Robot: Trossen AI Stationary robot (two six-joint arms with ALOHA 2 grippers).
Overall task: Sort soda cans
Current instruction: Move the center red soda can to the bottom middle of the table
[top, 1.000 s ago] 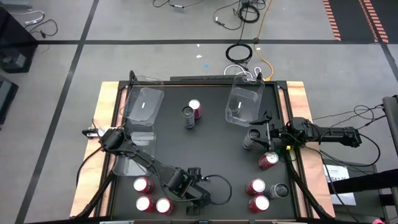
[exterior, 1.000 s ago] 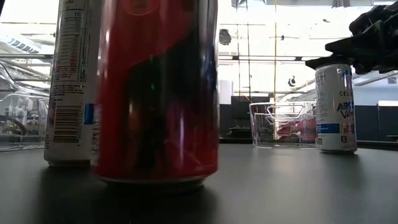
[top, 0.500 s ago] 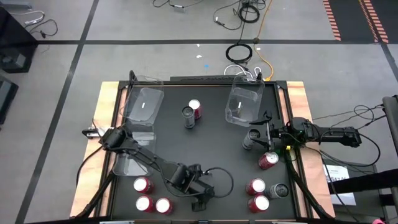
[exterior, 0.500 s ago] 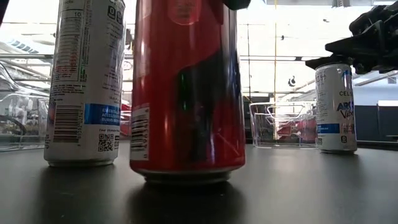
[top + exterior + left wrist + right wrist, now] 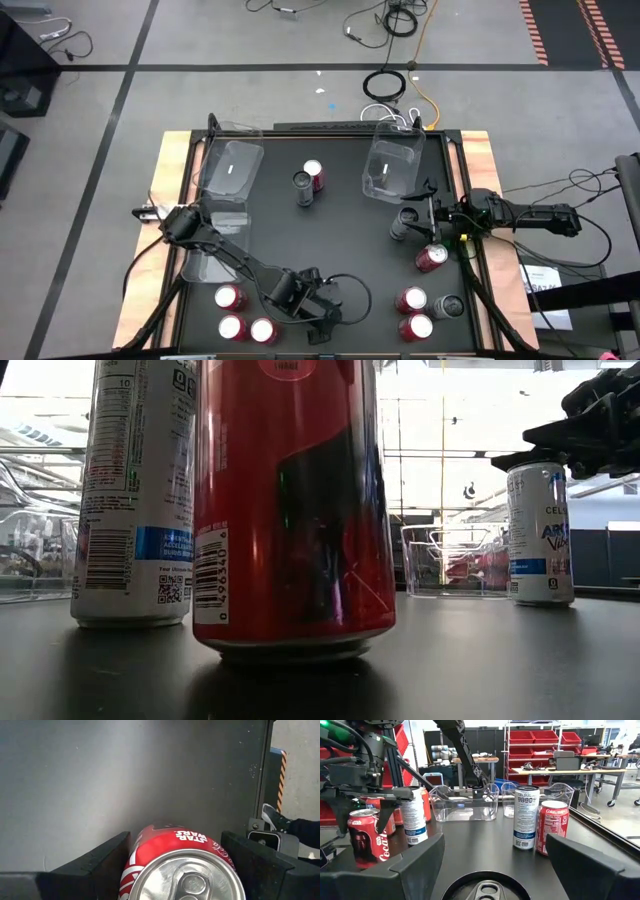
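My left gripper [image 5: 318,318] is at the middle of the table's near edge, shut on a red soda can [image 5: 175,845]. That can fills the low view [image 5: 295,510] and is hidden under the gripper in the high view. My right gripper [image 5: 412,215] waits open and level at the table's right side. Its fingers stand on either side of a dark-topped can [image 5: 487,887] without touching it. Other soda cans stand upright on the black table [image 5: 350,240]: a red one [image 5: 313,172] and a dark-topped one [image 5: 302,185] at the far middle, and three red ones [image 5: 240,318] at the near left. My left gripper pinches the red can's wall below its silver top [image 5: 132,851] between its two fingers [image 5: 100,860], one on each side. The fingers come steeply from above, slanting down. The can stands upright, and in the low view its bottom rim [image 5: 295,650] looks set on the table.
Two clear bins [image 5: 230,170] [image 5: 392,165] stand at the far side, and a third clear bin [image 5: 205,262] lies under my left arm. Three red cans [image 5: 432,258] [image 5: 410,299] [image 5: 415,326] and a dark-topped one [image 5: 448,306] crowd the near right.
My left gripper has rolled about its own axis while staying in place, still shut on the red can. The can has turned about its upright axis, so its barcode now faces the near edge. It has also shifted a little toward the table's right.
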